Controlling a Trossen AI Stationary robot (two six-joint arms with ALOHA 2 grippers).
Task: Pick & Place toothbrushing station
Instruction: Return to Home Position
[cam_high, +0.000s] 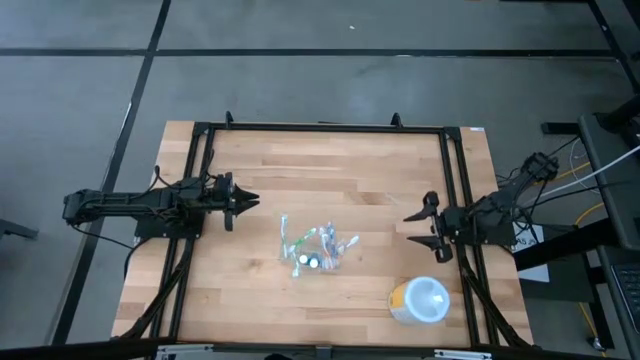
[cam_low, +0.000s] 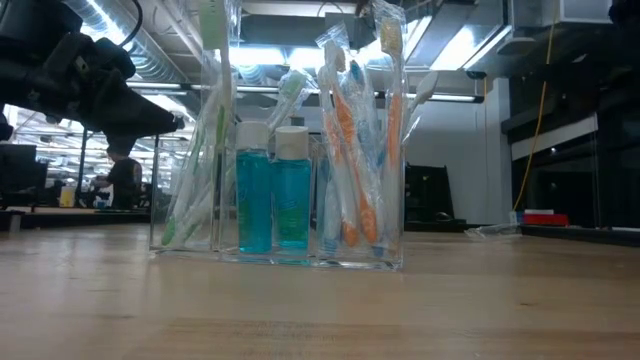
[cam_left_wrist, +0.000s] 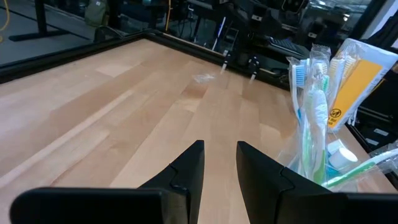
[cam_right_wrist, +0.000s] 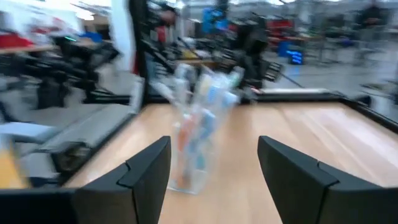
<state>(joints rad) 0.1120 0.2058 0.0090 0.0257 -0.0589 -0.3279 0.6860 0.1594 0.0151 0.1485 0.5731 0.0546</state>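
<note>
The toothbrushing station (cam_high: 316, 250) is a clear plastic holder standing upright on its base on the wooden table, a little near of the middle. It holds several toothbrushes and two bottles of blue liquid (cam_low: 272, 195); it also shows in the right wrist view (cam_right_wrist: 198, 118) and at the edge of the left wrist view (cam_left_wrist: 323, 124). My left gripper (cam_high: 250, 201) hovers to the holder's left and farther back, its fingers a narrow gap apart (cam_left_wrist: 219, 165), empty. My right gripper (cam_high: 420, 228) is open wide (cam_right_wrist: 214, 168) to the holder's right, pointing at it, empty.
A round white and yellow container (cam_high: 420, 300) lies on the table near the front right, close to my right arm. A black frame (cam_high: 320, 128) runs along the table's far and side edges. Bare wood lies between each gripper and the holder.
</note>
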